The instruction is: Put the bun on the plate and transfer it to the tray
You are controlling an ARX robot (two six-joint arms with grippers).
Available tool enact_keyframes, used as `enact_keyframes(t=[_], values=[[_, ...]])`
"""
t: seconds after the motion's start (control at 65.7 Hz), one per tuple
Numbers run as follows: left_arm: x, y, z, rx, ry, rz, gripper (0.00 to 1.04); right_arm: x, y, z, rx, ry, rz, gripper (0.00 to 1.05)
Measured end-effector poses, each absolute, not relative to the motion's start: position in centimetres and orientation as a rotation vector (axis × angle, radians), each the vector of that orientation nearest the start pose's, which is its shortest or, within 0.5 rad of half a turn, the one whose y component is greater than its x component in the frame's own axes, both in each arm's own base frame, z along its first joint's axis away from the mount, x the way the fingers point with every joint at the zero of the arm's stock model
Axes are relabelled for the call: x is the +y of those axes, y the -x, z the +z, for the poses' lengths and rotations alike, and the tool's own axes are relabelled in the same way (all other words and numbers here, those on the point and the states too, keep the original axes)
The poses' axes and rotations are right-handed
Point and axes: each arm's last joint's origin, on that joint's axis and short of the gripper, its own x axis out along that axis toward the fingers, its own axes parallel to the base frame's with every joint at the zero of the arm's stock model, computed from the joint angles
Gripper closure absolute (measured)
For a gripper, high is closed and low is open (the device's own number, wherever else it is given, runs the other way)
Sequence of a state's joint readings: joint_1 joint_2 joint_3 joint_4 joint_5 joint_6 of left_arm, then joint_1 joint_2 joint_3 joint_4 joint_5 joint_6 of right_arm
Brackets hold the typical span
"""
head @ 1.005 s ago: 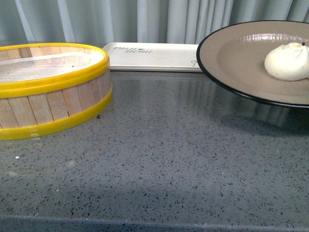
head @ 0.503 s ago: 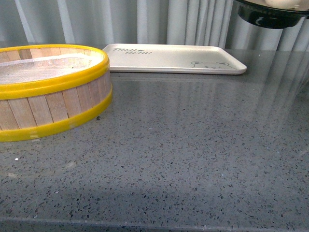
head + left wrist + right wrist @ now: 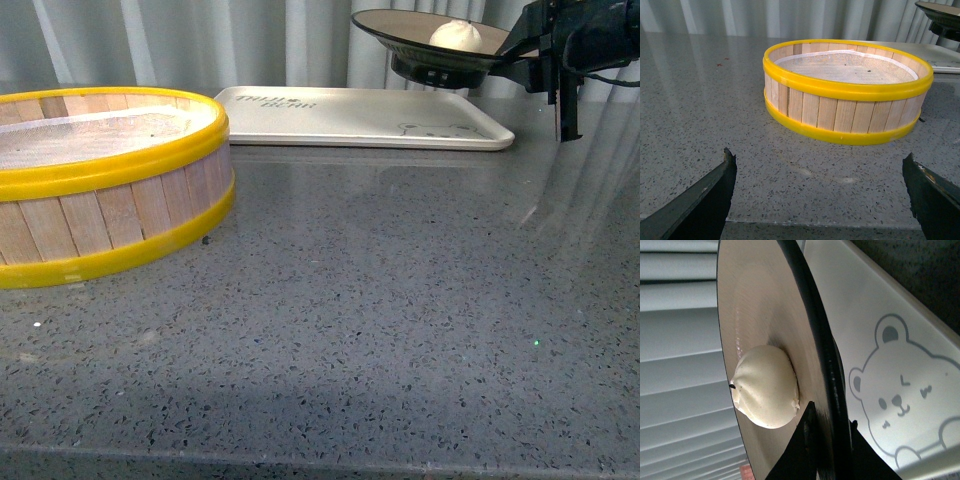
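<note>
The plate [image 3: 395,30], tan inside with a black rim, hangs in the air above the right end of the cream tray [image 3: 340,115]. The white bun [image 3: 455,35] rests in its middle. My right gripper [image 3: 520,55] is shut on the plate's right rim. In the right wrist view the fingers pinch the black rim of the plate [image 3: 755,300] at the right gripper [image 3: 830,420], with the bun [image 3: 765,392] beside them and the tray [image 3: 875,300] with its bear drawing beneath. My left gripper [image 3: 818,165] is open over bare counter, holding nothing.
A wooden steamer basket [image 3: 100,180] with yellow rims stands at the left of the grey speckled counter, just ahead of the left gripper as the steamer basket [image 3: 845,90]. A pleated curtain closes off the back. The counter's front edge runs close under the left fingers.
The plate with the bun was close to the camera at the right, rose out of the top of the view, and now hangs farther back over the tray.
</note>
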State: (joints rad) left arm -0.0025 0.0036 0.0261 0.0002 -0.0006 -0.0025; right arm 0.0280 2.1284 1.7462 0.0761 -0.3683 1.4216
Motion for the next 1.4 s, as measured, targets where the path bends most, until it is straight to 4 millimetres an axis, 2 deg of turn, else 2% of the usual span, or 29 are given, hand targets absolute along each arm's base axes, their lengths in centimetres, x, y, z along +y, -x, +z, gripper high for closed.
enact_keyframes(t=[0.335,0.518,0.944,1.218,1.34,1.401], values=[[0.0,-9.6,17.2,-0.023,0.003,-0.002,0.07,3.7,-53.0,26.4,0.58,-1.416,0.127,1.02],[0.0,-9.6,17.2,-0.023,0.003,-0.002,0.07,4.6,-54.2,25.3,0.645,-1.37,0.124,1.02],[0.0,-9.6,17.2,-0.023,0.003,-0.002,0.07,4.2,-54.1,24.3,0.679,-1.333,0.089,1.02],[0.0,-9.6,17.2,-0.023,0.003,-0.002,0.07,4.3,-54.3,24.6,0.68,-1.325,0.1,1.02],[0.0,-9.6,17.2,-0.023,0.003,-0.002,0.07,4.3,-54.3,24.6,0.683,-1.322,0.101,0.88],[0.0,-9.6,17.2,-0.023,0.003,-0.002,0.07,4.3,-54.3,24.6,0.683,-1.322,0.101,0.92]])
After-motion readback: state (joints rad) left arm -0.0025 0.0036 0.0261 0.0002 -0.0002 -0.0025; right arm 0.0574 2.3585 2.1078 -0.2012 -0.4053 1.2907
